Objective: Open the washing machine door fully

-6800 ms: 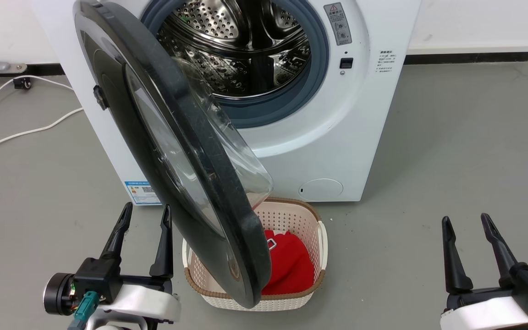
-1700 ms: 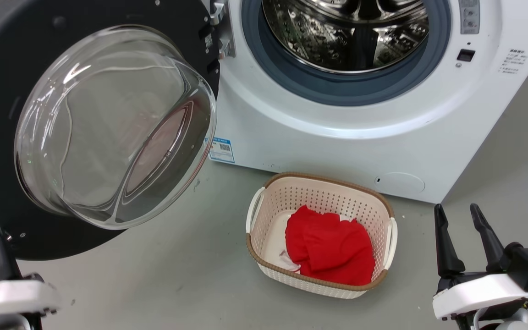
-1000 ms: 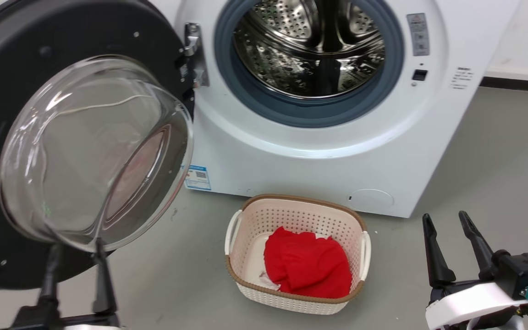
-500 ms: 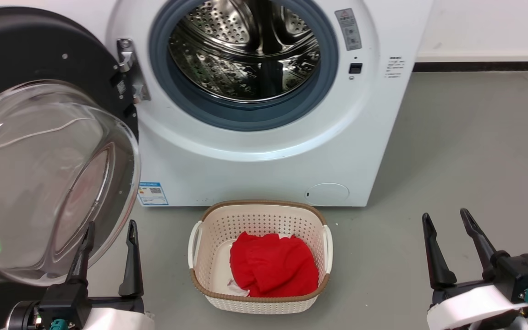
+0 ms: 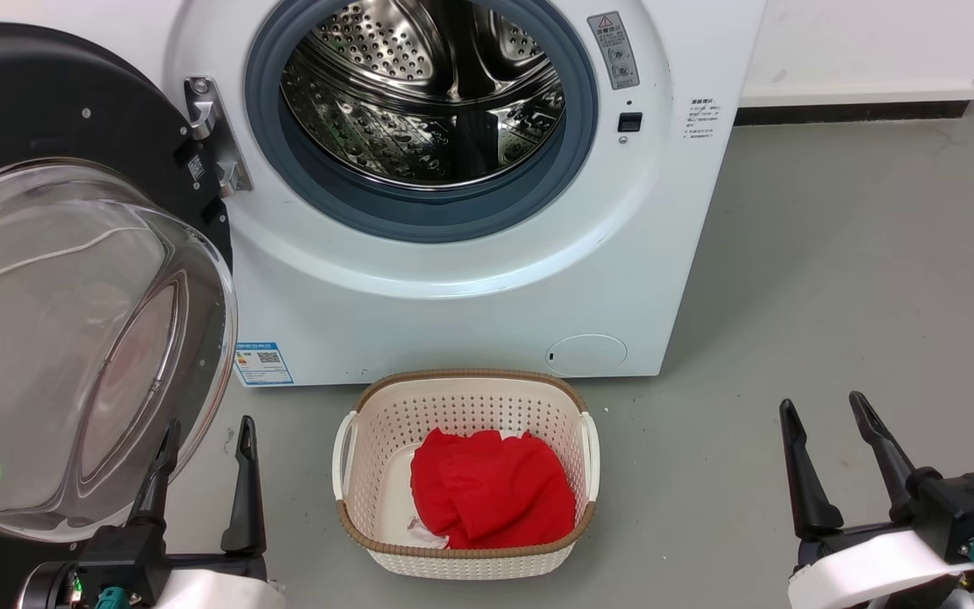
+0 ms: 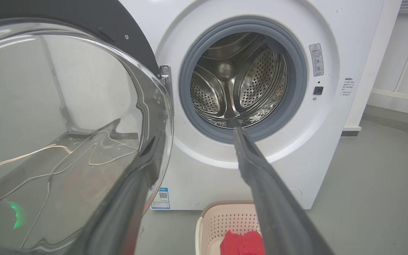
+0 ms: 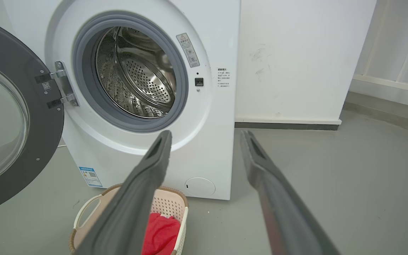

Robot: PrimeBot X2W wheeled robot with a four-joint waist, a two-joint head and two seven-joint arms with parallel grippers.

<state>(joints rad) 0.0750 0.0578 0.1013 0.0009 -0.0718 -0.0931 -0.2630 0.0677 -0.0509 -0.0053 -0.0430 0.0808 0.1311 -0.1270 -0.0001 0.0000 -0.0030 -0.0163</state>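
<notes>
Glossy black round washing machine door (image 5: 73, 338): just left of my left gripper (image 5: 206, 430); right gripper (image 5: 821, 404) well apart; all fingers spread, empty.

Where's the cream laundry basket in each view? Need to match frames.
Head view: basket bottom centre, before the washing machine.
Left wrist view: basket bottom centre, cut by the edge.
Right wrist view: basket bottom left, cut by the edge.
Shared landmark: blue sticker low on the machine's front, left of the basket.
</notes>
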